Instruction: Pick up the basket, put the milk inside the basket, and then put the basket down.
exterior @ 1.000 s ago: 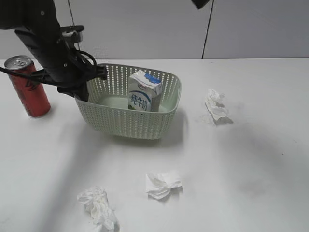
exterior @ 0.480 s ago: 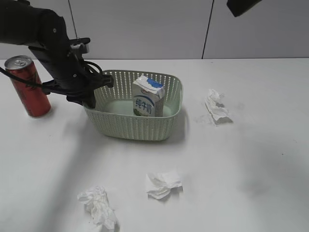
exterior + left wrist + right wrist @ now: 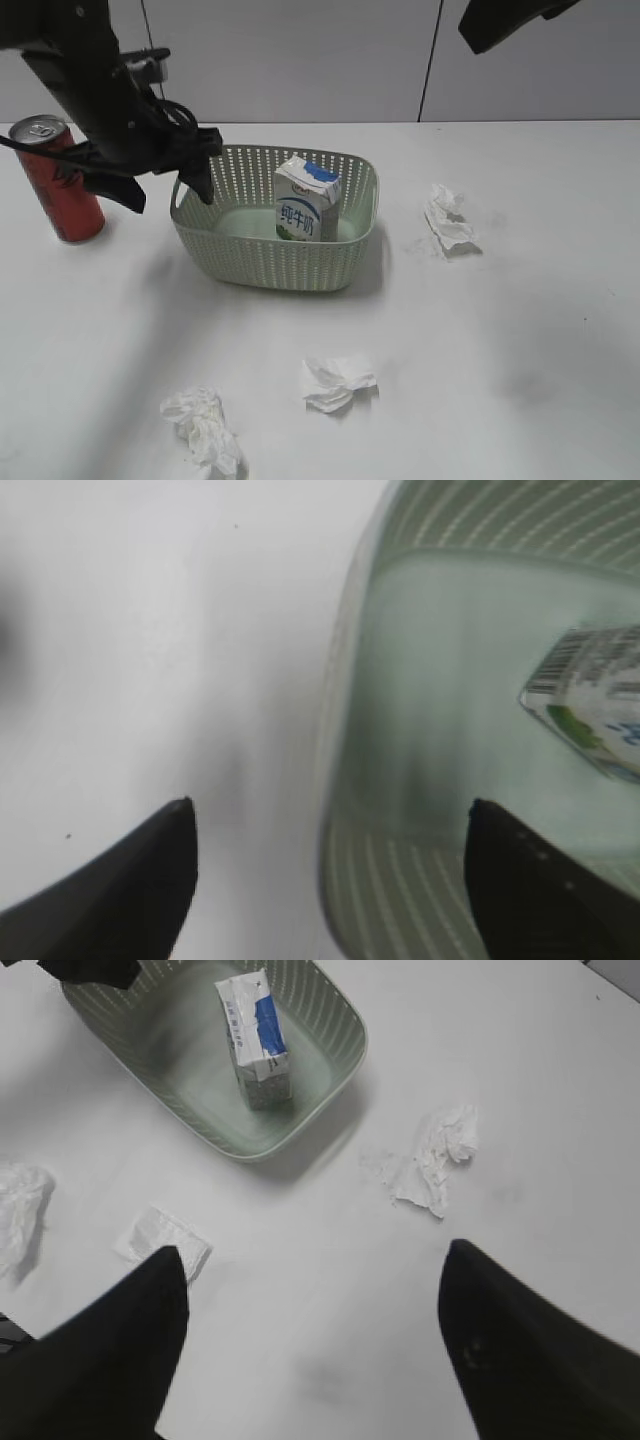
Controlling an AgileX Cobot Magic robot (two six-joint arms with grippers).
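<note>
The pale green basket (image 3: 262, 255) rests flat on the white table, with the milk (image 3: 305, 205) standing upright inside it. My left gripper (image 3: 168, 185) is open, its fingers straddling the basket's left rim without gripping it. In the left wrist view the gripper (image 3: 330, 825) is open over the basket wall (image 3: 400, 880), and the milk (image 3: 590, 705) shows at the right. My right gripper (image 3: 310, 1280) is open and empty, held high; below it lie the basket (image 3: 330, 1070) and milk (image 3: 255, 1040). In the exterior view only a dark part of the right arm shows at the top right.
A red soda can (image 3: 62, 180) stands left of the basket, close to my left arm. Crumpled white tissues lie at the right (image 3: 446, 220), front middle (image 3: 338, 382) and front left (image 3: 205, 430).
The basket came down and to the right, from tilted in the air to flat on the table. My left gripper opened and let go of its rim. The right arm shifted at the top.
</note>
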